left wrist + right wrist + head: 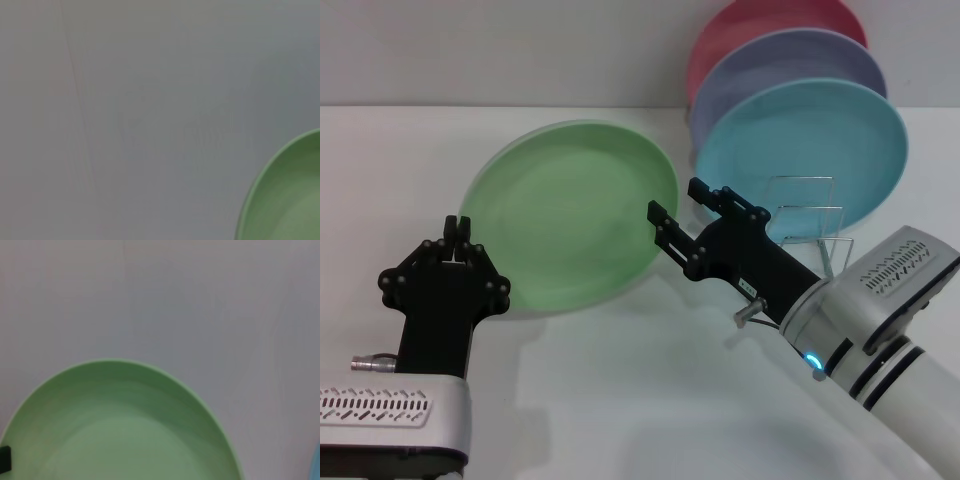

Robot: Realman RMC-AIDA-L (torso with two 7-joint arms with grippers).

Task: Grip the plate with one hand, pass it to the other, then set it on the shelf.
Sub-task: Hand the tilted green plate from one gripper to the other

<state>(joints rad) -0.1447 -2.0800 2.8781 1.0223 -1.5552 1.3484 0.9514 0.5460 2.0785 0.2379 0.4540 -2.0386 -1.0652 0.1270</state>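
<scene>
The plate (570, 215) was a round, light green disc with a matte, plastic-looking face and a shallow raised rim, filling the centre-left of the head view, tilted and lifted off the white worktop (620, 400). The right gripper (672, 212), black and angular on a white arm reaching in from the lower right, had its jaws spread either side of the plate's right edge; whether they pressed on the rim could not be told. The left gripper (455, 240), at the lower left, had its jaws drawn together on the plate's left rim, holding it. At the upper right, the shelf (810, 225) of thin silver wire loops carried three upright plates: turquoise plate (820, 140) in front, lavender plate (790, 60) behind it, pink plate (760, 25) rearmost.
</scene>
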